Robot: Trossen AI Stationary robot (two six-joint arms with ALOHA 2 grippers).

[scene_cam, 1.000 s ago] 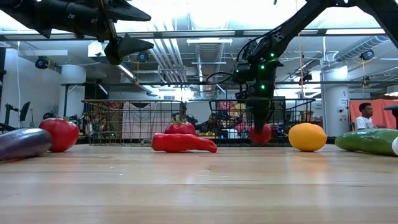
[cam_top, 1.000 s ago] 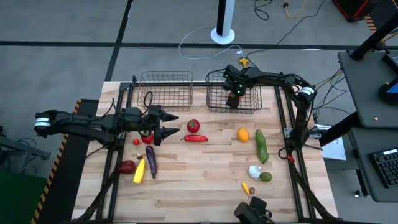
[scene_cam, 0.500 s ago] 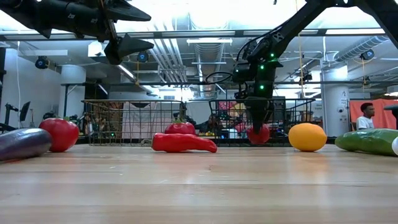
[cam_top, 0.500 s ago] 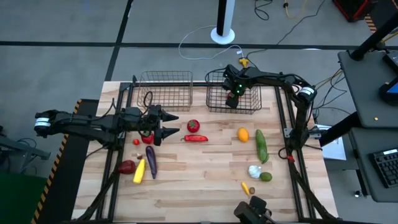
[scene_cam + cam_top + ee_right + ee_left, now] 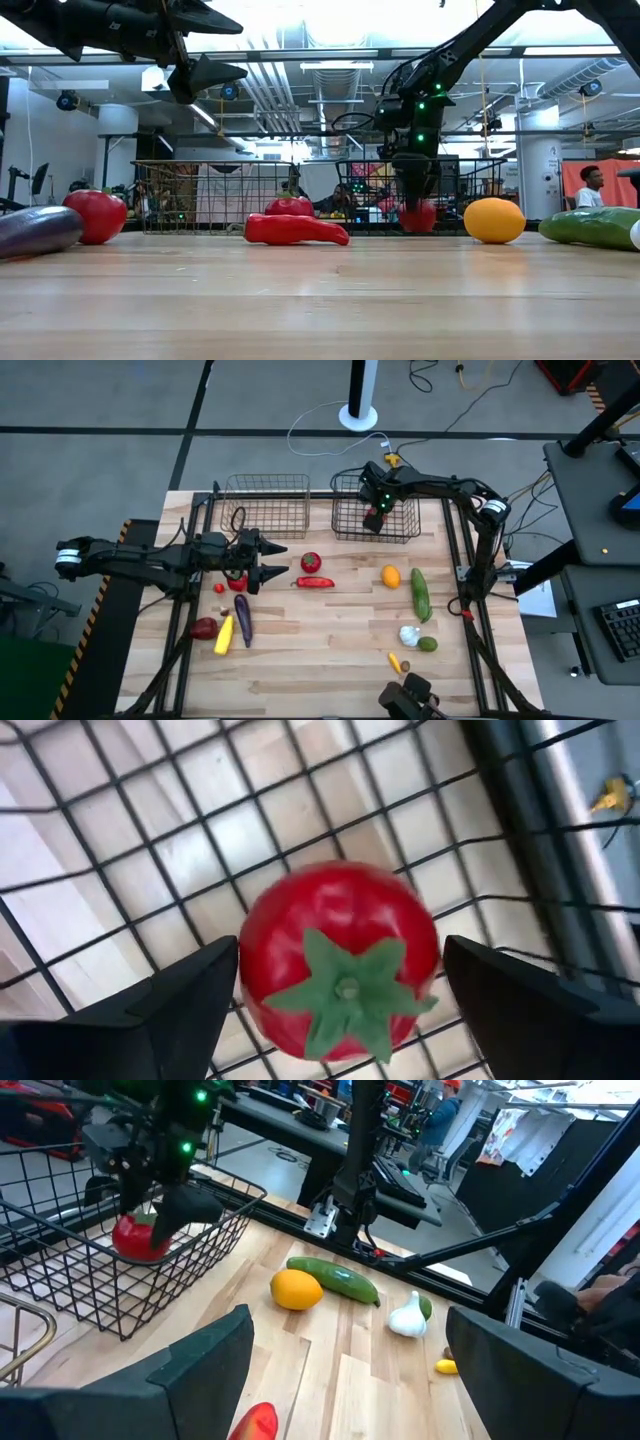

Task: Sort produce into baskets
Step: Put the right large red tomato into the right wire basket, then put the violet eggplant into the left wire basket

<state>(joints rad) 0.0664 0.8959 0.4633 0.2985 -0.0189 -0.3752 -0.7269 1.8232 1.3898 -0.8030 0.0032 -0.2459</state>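
Tomato (image 5: 340, 972) sits on the mesh floor of the darker basket (image 5: 345, 532), right claw (image 5: 376, 518) directly above it with fingers spread wide on both sides, not touching — released, drop looks done. Left claw (image 5: 268, 558) hovers open and empty over the left-middle of the surface (image 5: 330, 650), just past a small red piece (image 5: 237, 582); copper basket (image 5: 265, 510) beside it looks empty.

Progress, as a judgement: early, one item binned. Left on the surface:
- second tomato (image 5: 311, 561) and red pepper (image 5: 315, 583), middle
- orange (image 5: 391, 575) and cucumber (image 5: 421, 595), right of middle
- garlic (image 5: 409, 634), small green piece (image 5: 428, 644), small yellow piece (image 5: 394, 660), near right
- eggplant (image 5: 242, 619), corn (image 5: 224, 634), dark red piece (image 5: 205, 627), near left

Which basket takes which kind can't be told yet.
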